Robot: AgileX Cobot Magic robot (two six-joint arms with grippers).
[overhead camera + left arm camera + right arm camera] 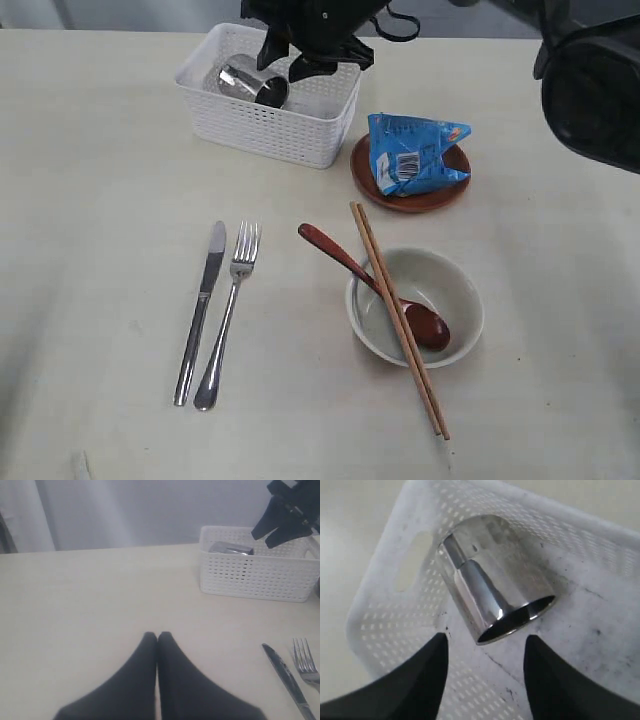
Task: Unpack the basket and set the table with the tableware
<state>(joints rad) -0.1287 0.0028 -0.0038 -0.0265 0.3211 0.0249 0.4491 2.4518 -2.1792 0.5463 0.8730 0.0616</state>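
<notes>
Chopsticks (400, 320) lie across the bowl (458, 286) nearest us on the bench (100, 250). In the basket (260, 125) the steel cup (495, 595) lies on its side, and our right end effector (486, 645) hangs over it, spread wide to straddle it, we judge. Our left end effector (157, 637) hangs pressed together, aside.

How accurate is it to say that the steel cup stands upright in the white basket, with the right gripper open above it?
Not quite: the steel cup lies on its side in the white basket, as the right wrist view shows. The right gripper is indeed open above it.
</notes>
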